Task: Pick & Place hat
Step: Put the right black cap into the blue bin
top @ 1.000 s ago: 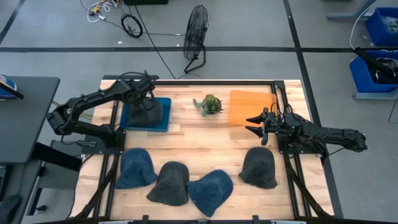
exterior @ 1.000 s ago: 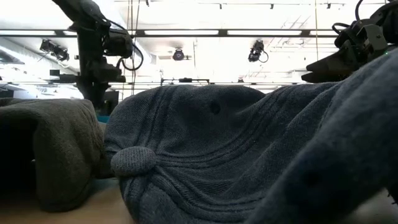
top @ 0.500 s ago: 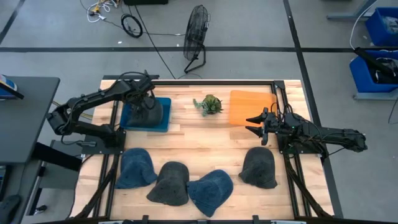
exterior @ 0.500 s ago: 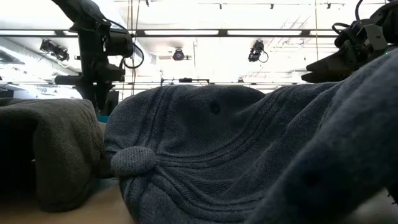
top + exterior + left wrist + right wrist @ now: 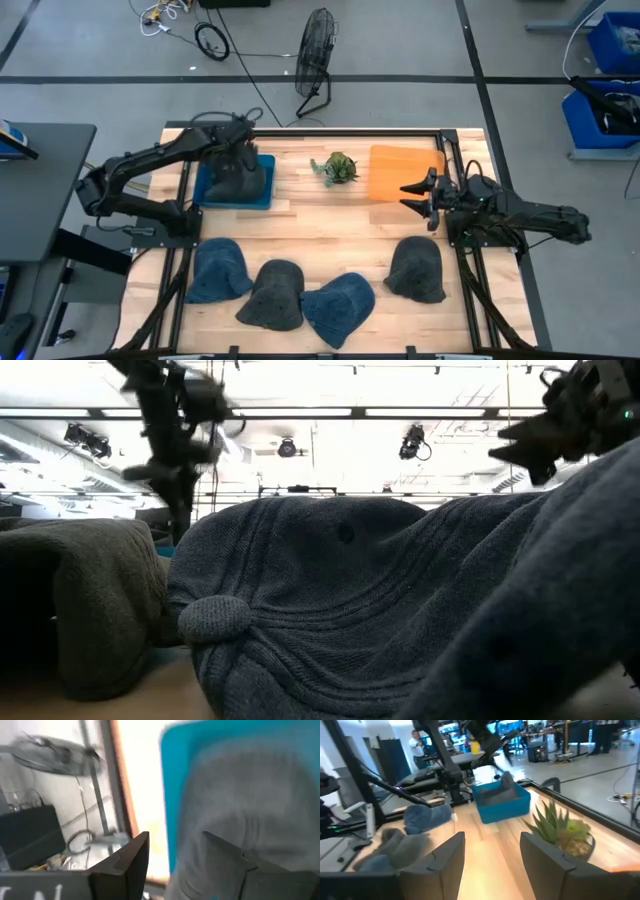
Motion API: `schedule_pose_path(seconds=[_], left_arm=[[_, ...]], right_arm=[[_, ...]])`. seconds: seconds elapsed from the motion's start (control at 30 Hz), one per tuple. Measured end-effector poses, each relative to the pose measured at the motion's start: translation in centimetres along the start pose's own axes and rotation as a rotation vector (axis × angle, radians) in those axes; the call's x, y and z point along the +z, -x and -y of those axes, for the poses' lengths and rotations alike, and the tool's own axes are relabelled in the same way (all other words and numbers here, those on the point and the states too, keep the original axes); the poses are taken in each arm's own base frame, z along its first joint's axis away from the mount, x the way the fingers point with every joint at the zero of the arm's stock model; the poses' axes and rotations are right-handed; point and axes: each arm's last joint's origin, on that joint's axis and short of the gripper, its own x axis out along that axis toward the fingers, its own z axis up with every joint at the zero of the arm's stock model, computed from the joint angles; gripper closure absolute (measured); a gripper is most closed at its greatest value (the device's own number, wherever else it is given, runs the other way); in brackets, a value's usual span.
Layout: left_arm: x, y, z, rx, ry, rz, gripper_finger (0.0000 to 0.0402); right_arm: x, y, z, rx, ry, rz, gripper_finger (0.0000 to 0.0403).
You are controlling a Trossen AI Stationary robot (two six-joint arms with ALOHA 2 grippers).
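Already one grey hat [image 5: 238,178] is lying in the blue bin [image 5: 262,192], with the left gripper [image 5: 243,152] hanging over it, fingers spread and empty. Right gripper [image 5: 412,195] is waiting by the orange board, released. Four hats [image 5: 275,292] are sitting near the table's front edge, apparently awaiting placement.
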Motion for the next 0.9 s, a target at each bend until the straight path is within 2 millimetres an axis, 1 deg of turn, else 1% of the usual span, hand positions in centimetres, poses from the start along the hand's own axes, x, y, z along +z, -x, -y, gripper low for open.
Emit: schedule_pose_path(seconds=[0.1, 0.2, 0.33, 0.43, 0.53, 0.63, 0.7, 0.83, 0.9], left_arm=[[0.9, 2.6, -1.6, 0.038, 0.076, 0.117, 0.0221], [1.3, 4.9, -3.0, 0.091, 0.145, 0.190, 0.0220], [1.3, 6.7, -3.9, 0.127, 0.187, 0.239, 0.0220], [1.3, 7.1, -3.8, 0.083, 0.221, 0.299, 0.0224], [1.6, 7.1, -3.6, -0.007, 0.253, 0.375, 0.0224], [1.7, 7.2, -3.5, -0.061, 0.260, 0.424, 0.0225], [1.8, 7.2, -3.5, -0.066, 0.254, 0.444, 0.0225], [2.1, 7.4, -3.9, -0.038, 0.261, 0.478, 0.0225], [2.1, 7.4, -3.9, -0.036, 0.265, 0.481, 0.0225]], right_arm=[[1.6, 0.2, -0.4, 0.026, 0.000, -0.034, 0.0206], [3.1, 0.1, -0.8, 0.039, -0.004, -0.088, 0.0209], [5.0, -0.9, -1.5, 0.074, -0.010, -0.194, 0.0218], [6.1, -2.4, -2.3, 0.109, -0.023, -0.311, 0.0224], [6.8, -4.1, -3.4, 0.135, -0.037, -0.445, 0.0225], [7.4, -5.6, -4.6, 0.142, -0.063, -0.615, 0.0222], [7.7, -6.4, -5.5, 0.132, -0.090, -0.736, 0.0219], [7.4, -8.0, -7.1, 0.077, -0.146, -0.984, 0.0217], [6.7, -8.5, -7.8, 0.049, -0.182, -1.105, 0.0217]])
